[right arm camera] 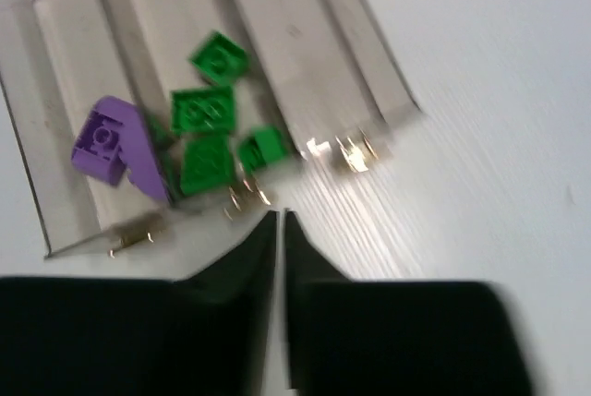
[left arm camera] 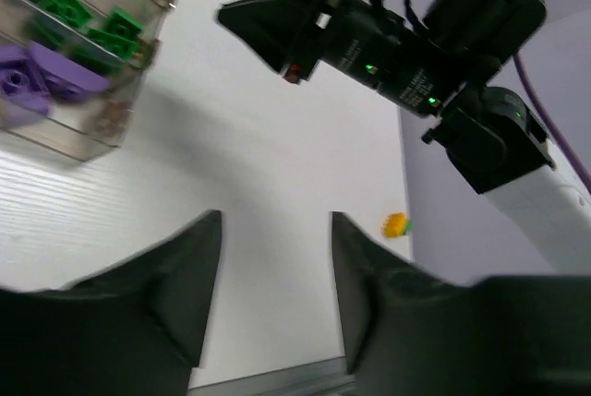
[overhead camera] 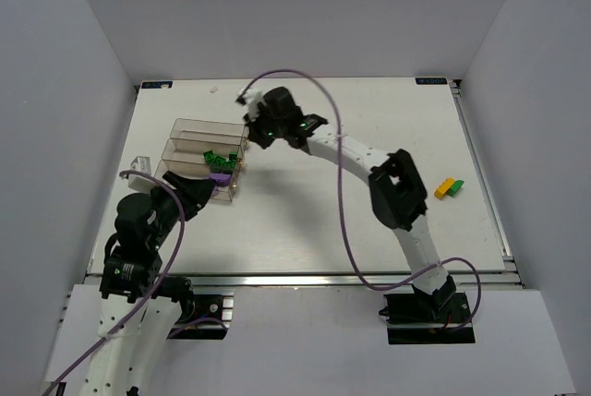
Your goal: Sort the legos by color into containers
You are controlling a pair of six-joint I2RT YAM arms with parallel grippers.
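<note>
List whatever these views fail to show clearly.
Purple legos: count unclear; cropped by the left wrist view's edge, blurred in the right wrist view, tiny in the top view.
Orange lego: too small and blurred in the left wrist view to show its shape.
Right end effector: fingertips lost against its own dark body in the top view.

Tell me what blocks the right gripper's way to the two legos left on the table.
Nothing visible does, its own arm aside. Only bare table lies between the right gripper, at the containers, and the yellow lego and green lego.
</note>
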